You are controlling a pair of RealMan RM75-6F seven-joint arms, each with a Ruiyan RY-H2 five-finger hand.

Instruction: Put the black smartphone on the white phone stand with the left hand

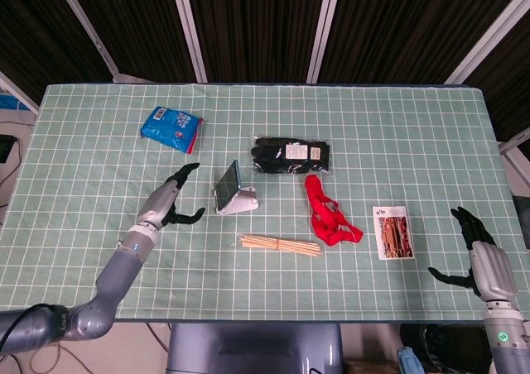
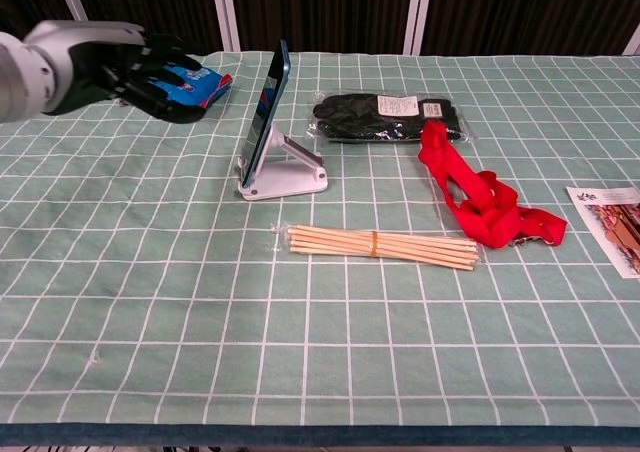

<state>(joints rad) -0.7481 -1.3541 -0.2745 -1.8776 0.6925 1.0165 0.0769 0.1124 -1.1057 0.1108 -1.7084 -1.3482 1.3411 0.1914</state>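
The black smartphone [image 1: 227,178] [image 2: 264,112] leans tilted on the white phone stand [image 1: 238,201] [image 2: 290,175] near the middle of the table. My left hand [image 1: 170,200] [image 2: 150,73] hovers to the left of the stand, apart from the phone, with its fingers spread and nothing in them. My right hand [image 1: 479,254] stays at the table's front right corner, fingers apart and holding nothing; the chest view does not show it.
A bundle of wooden sticks [image 2: 378,246] lies in front of the stand. A red strap [image 2: 478,197] and a black glove pack [image 2: 388,118] lie to the right, a blue packet [image 1: 171,128] at the back left, a printed card [image 1: 392,232] at the right.
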